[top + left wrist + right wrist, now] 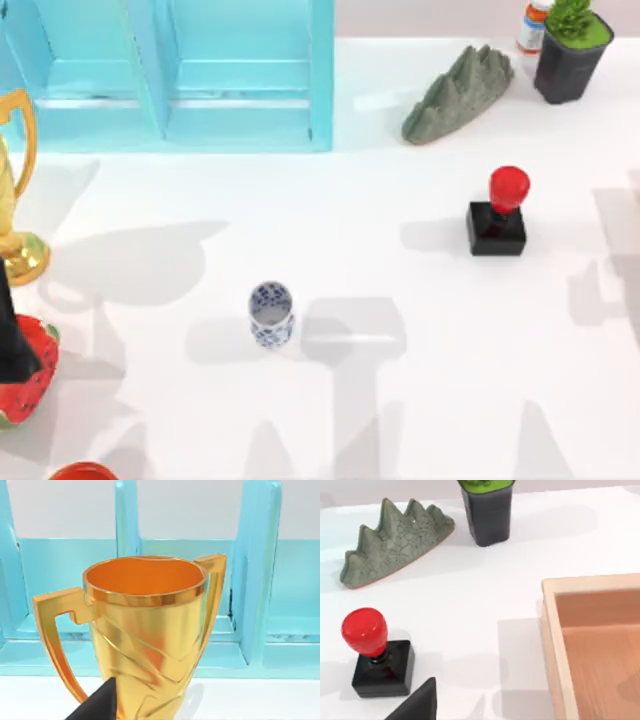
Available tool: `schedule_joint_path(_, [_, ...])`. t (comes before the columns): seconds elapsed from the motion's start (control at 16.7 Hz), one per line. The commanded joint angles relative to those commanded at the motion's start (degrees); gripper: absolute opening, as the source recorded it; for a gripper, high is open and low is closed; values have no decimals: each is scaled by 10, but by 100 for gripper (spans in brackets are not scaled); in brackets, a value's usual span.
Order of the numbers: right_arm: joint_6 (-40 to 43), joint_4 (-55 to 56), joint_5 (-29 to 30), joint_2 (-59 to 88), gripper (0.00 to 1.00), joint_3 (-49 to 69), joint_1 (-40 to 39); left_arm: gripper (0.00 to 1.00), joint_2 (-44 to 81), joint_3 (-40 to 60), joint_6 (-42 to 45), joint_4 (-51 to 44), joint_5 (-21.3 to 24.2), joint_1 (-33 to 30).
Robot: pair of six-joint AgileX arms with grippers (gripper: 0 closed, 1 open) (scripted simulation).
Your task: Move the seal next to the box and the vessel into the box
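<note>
Fingers' spread cannot be told; glossy red-knobbed seal [497, 215] stands well apart from porcelain vessel [271, 314].

The seal [377, 652] stands upright on the white table [485, 595], red knob over black block base. An open wooden box [592, 645] sits well apart from it. Beyond lie a grey-green ridged rock ornament [392, 542] and a black plant pot [486, 512].

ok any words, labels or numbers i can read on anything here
None can be read.
The small bottle at the table's far right edge has an orange band, but any print on it is too small to tell.
The seal, the vessel, the trophy and the wooden box show no lettering; the vessel bears just a blue pattern.
</note>
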State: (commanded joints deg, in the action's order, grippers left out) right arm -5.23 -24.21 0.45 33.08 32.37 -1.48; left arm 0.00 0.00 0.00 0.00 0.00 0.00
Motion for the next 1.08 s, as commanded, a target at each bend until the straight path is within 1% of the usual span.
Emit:
schedule_joint_path(0.3, [-43,-188,2,282,100,270,-28,100,0,0,0,0,0,0])
schedule_joint_path(0.66, [-93,-404,1,634,100,602,-86,100,0,0,0,0,0,0])
schedule_joint_path(0.9, [-120,-515,0,832,100,791,-127,100,0,0,0,0,0,0])
schedule_joint_path(1.08, [-134,-572,-1,939,100,894,-152,100,0,0,0,0,0,0])
